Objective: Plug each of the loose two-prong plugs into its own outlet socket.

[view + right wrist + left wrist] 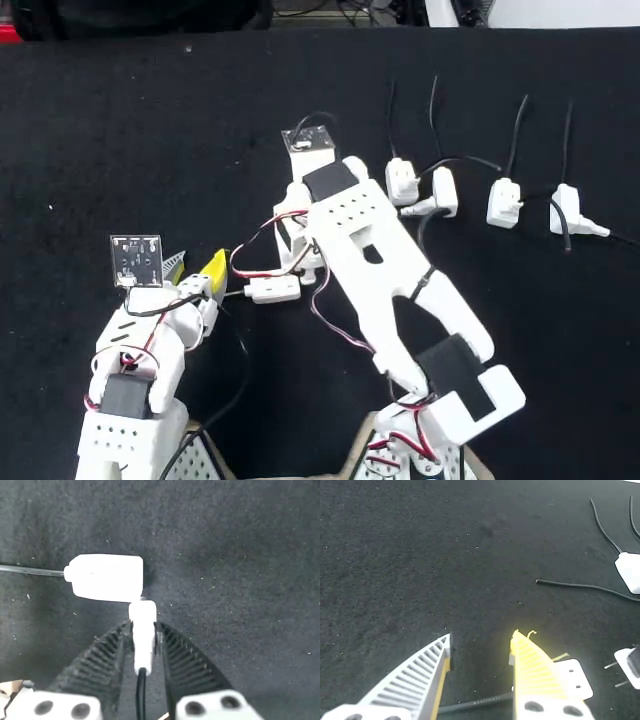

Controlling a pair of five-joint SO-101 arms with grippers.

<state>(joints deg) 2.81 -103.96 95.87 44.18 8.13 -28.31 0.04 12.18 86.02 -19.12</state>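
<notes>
A: What does the plug look like?
B: A small white plastic two-prong plug (142, 614) with a thin black cord (141, 695). The right gripper (143, 628) has its black jaws squeezed tight on it. Its tip touches the white boxy outlet socket (106, 577), near 7 o'clock from the middle of the black cloth table (150, 130). I cannot tell if the prongs are in.
A: And the other arm?
B: The left gripper (481, 637) sits at 9 o'clock of that socket, jaws apart, the socket just beside its yellow finger (530, 670).
A: Where is room?
B: Four more white outlet sockets lie in a row toward 2 o'clock. The cloth spreads wide toward 10 o'clock, up to the far edge.
</notes>
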